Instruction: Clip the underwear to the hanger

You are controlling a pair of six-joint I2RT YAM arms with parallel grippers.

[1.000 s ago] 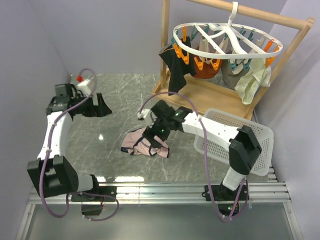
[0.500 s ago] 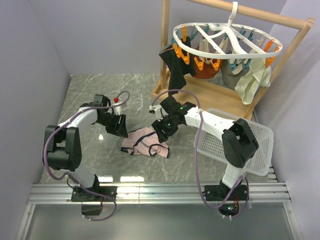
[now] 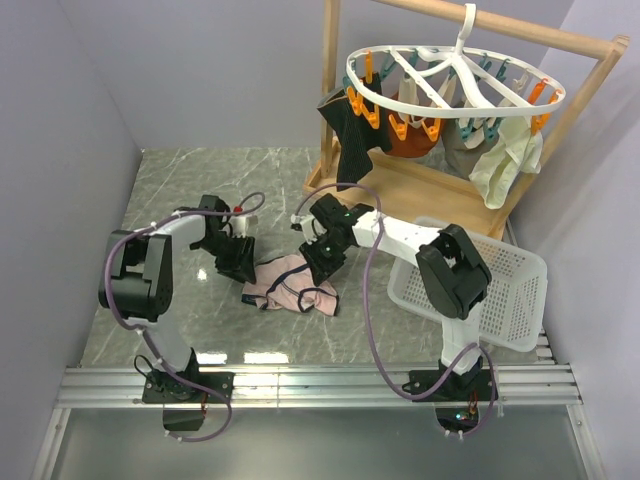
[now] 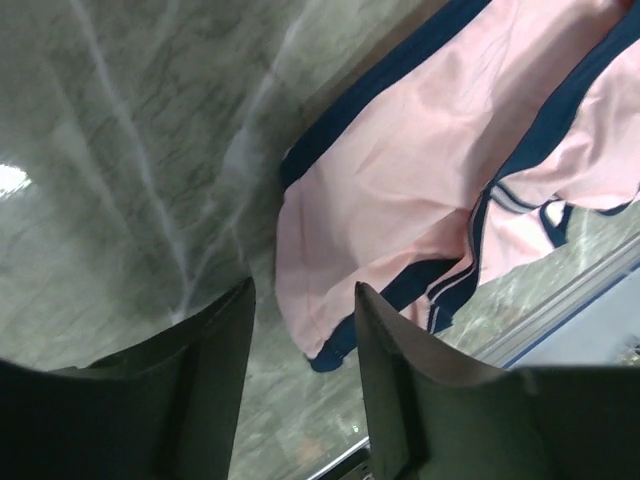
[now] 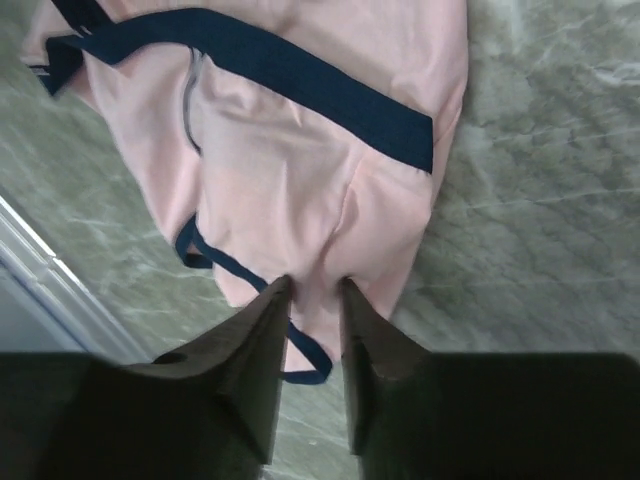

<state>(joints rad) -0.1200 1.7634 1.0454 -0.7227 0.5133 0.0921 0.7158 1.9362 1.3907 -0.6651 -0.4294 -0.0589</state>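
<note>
Right claw (image 5: 315, 285): jaws drawn nearly together on a raised fold of the underwear (image 5: 300, 170). Creases run into the tips, so I judge it a pinch.
Left claw (image 4: 302, 290): jaws spread, with a navy-edged corner of the fabric lying in the gap and bare table (image 4: 120, 150) showing beside it. Nothing is gripped.
Underwear, position: crumpled on the table, directly under both claws and spanning the space between them.
Hanger (image 3: 452, 62), position: well above and beyond the right claw, hooked on the wooden rack (image 3: 420, 190).
Risk, slip: the right claw's fold looks thin and may pull free on the lift.
Risk, miss: the left claw has only a corner in reach. Closing there could catch just the edging, or nothing.
Risk, bunching: a pinch through doubled layers could bring the garment up wadded, leaving no clean edge for a peg.
Risk, snag: the black garment (image 3: 350, 135) hangs on the side nearest the claws and could be brushed on the way up.
Wrist views alone show: jaw spacing and where the fabric sits between the tips. From above, the claws hide this.
Top view alone shows: the hanger, the rack and the white basket (image 3: 520, 290) beside the right arm.
</note>
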